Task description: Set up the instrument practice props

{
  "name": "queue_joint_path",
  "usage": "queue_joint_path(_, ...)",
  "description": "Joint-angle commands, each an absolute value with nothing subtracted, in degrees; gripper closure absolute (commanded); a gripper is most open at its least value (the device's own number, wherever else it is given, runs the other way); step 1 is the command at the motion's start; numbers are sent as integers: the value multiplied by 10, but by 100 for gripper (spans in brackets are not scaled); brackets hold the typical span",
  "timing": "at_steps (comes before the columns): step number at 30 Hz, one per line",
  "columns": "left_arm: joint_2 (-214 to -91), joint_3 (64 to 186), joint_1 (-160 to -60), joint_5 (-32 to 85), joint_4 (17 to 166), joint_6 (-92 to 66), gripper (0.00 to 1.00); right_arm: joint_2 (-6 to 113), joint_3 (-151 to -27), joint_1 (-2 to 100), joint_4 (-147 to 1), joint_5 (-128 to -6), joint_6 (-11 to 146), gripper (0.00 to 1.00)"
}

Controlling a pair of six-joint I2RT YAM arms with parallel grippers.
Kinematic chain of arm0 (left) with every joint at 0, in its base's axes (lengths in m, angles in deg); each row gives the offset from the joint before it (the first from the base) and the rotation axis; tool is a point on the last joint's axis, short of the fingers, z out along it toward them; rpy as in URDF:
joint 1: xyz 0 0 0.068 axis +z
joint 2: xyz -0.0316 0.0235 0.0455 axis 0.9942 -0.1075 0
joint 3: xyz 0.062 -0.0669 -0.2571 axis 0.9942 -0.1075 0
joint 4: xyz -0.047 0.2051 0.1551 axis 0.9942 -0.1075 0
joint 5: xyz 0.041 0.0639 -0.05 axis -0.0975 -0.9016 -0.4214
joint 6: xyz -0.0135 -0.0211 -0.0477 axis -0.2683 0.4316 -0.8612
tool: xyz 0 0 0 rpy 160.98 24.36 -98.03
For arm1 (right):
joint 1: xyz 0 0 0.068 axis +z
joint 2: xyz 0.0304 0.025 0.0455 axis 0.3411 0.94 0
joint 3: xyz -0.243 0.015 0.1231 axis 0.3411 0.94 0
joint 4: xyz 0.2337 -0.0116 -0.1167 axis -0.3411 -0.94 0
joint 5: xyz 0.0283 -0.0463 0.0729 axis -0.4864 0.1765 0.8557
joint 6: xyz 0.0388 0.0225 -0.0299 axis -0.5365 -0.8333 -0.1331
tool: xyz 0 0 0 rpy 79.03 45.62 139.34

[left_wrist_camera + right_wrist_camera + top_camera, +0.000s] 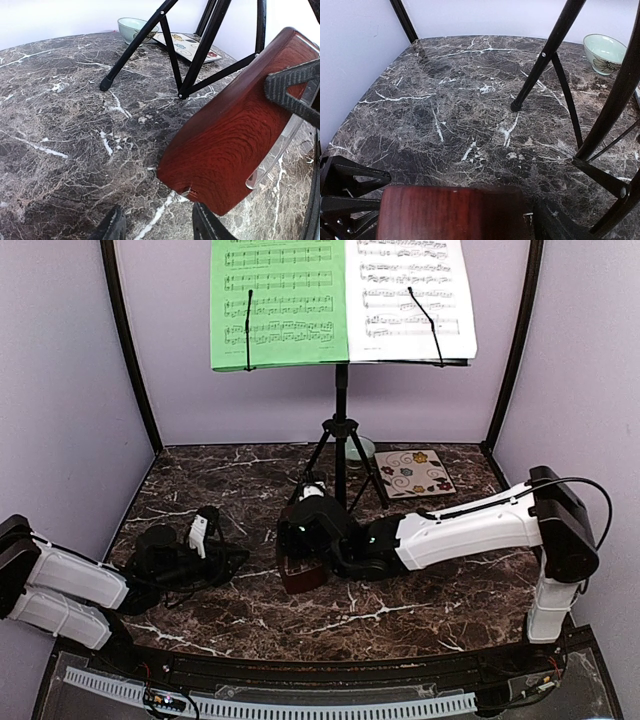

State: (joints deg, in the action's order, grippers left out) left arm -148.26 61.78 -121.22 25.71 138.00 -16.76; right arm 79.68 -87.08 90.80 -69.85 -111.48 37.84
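The black music stand is at the back middle, with a green sheet and a white sheet side by side on its desk. The red-brown metronome is in front of the stand's legs. My right gripper reaches over it, a finger to each side; in the right wrist view the metronome fills the gap of that gripper. My left gripper is low over the table to the metronome's left, open. In its wrist view the metronome leans just beyond this gripper.
A small pale green bowl sits behind the stand's legs, and a cream patterned tile lies to its right. The tripod legs spread just behind the metronome. Lilac walls and black corner posts enclose the marble table.
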Motion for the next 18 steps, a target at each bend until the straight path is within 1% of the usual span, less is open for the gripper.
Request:
queue_joint_path(1, -1484, 615, -1209, 264, 1380, -141, 53, 824, -881, 909, -692, -1142, 386, 23)
queue_joint_path(3, -1495, 620, -1210, 287, 1375, -131, 52, 828, -883, 909, -694, -1142, 385, 29)
queue_joint_path(7, -1510, 619, -1217, 315, 1380, -109, 51, 813, -877, 909, -687, -1130, 398, 47)
queue_joint_path(11, -1514, 622, -1229, 316, 1367, -84, 51, 777, -852, 906, -648, -1105, 417, 58)
queue_joint_path(13, -1518, 627, -1239, 317, 1358, -73, 52, 761, -835, 903, -625, -1088, 421, 62)
queue_joint_path(18, -1531, 638, -1282, 312, 1343, -53, 53, 724, -780, 882, -569, -1027, 428, 69)
